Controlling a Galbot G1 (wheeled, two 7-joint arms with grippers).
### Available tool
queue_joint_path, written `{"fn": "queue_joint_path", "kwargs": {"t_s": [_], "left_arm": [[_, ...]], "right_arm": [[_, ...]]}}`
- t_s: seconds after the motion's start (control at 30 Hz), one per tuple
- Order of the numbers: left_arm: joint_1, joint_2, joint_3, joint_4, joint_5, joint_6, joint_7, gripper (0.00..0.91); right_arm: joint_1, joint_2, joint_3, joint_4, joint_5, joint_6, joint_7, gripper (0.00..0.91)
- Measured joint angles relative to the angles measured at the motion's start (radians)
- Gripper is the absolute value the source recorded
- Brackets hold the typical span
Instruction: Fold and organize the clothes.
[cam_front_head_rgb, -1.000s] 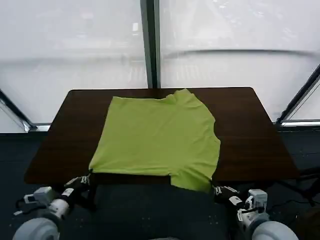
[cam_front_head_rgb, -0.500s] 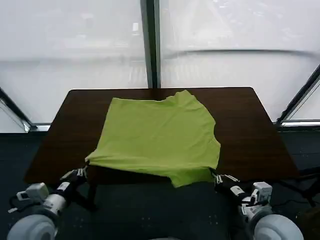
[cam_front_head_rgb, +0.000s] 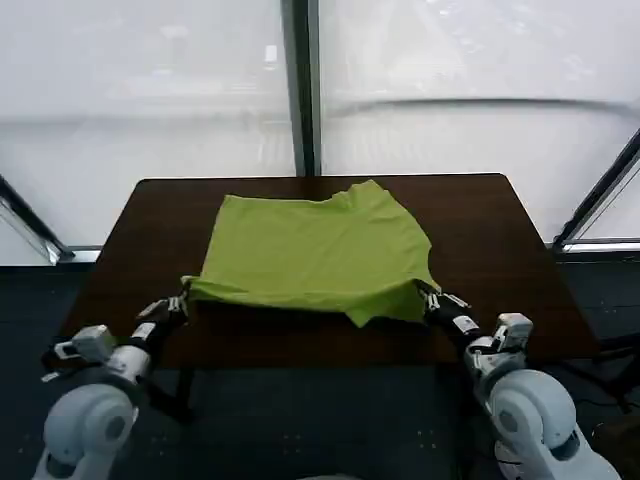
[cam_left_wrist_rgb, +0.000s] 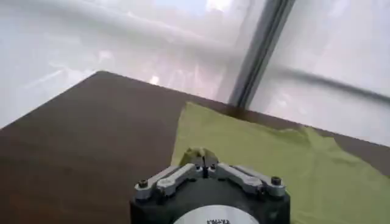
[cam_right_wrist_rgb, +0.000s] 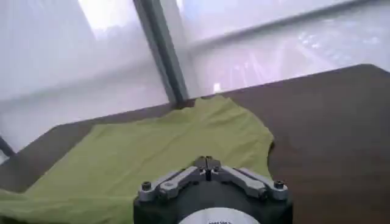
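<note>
While the lime-green T-shirt (cam_front_head_rgb: 318, 252) lies spread over the dark table (cam_front_head_rgb: 500, 260), both grippers have hold of its near side and are lifting it. The left gripper (cam_front_head_rgb: 180, 300) is pinched tight on the near left corner, a little tuft of green bunched right at its tips in the left wrist view (cam_left_wrist_rgb: 196, 157). The right gripper (cam_front_head_rgb: 425, 292) is closed on the opposite near corner, fingers drawn together on the cloth (cam_right_wrist_rgb: 207, 162).

From each gripper the fabric runs away toward the window (cam_front_head_rgb: 300, 80); the far edge with one sleeve lies flat on the table beyond them. Between the two grippers the edge sags slightly and a flap droops just beside the right gripper.

By my reading this is the first fold, barely started: the near edge is off the table but not yet carried over the body of the shirt. Laying that half down, folding the sides or sleeves in, and squaring the bundle all look still to do. No finished crease shows anywhere yet.
</note>
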Motion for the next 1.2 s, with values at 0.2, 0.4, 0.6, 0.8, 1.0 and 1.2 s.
{"fn": "queue_joint_path", "kwargs": {"t_s": [0.2, 0.4, 0.6, 0.8, 1.0, 1.2], "left_arm": [[-0.065, 0.005, 0.031, 0.061, 0.010, -0.015, 0.010, 0.000], [-0.126, 0.018, 0.061, 0.134, 0.036, -0.026, 0.031, 0.000], [-0.173, 0.018, 0.075, 0.201, 0.042, -0.036, 0.039, 0.000], [-0.212, 0.032, 0.089, 0.257, 0.044, -0.038, 0.041, 0.000], [-0.254, 0.039, 0.110, 0.309, 0.052, -0.041, 0.047, 0.000], [-0.293, 0.043, 0.126, 0.354, 0.063, -0.046, 0.055, 0.000]], "right_arm": [[0.117, 0.028, -0.064, -0.126, -0.061, 0.058, -0.028, 0.000], [0.205, 0.059, -0.114, -0.238, -0.096, 0.087, -0.033, 0.000], [0.265, 0.087, -0.142, -0.324, -0.126, 0.134, -0.050, 0.000], [0.314, 0.120, -0.157, -0.397, -0.153, 0.145, -0.051, 0.000], [0.344, 0.141, -0.160, -0.448, -0.163, 0.150, -0.054, 0.000], [0.349, 0.148, -0.155, -0.471, -0.163, 0.155, -0.055, 0.000]]}}
